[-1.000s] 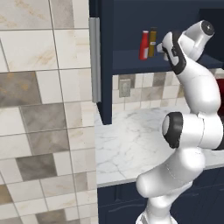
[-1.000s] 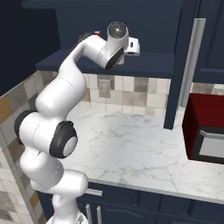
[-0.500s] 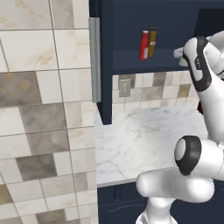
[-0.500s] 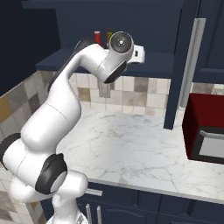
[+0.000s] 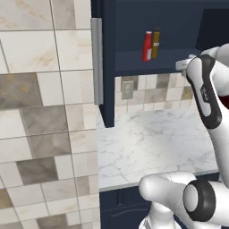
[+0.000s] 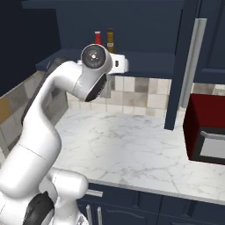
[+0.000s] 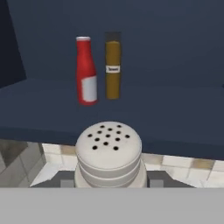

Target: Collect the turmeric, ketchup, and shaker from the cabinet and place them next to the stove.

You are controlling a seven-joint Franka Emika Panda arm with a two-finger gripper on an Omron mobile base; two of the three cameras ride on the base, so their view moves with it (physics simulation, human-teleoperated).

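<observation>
In the hand view the shaker (image 7: 109,154) is seen clamped between the fingers of the gripper (image 7: 109,181), perforated top toward the camera, clear of the cabinet (image 7: 175,52) shelf. In the base views the gripper is partly visible beside the arm. On the shelf stand the ketchup (image 5: 147,46) and turmeric (image 5: 155,44), side by side.

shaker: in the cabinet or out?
Out. In the hand view the shaker sits between the fingers, in front of and below the shelf edge of the cabinet; ketchup and turmeric stand upright on the shelf.
</observation>
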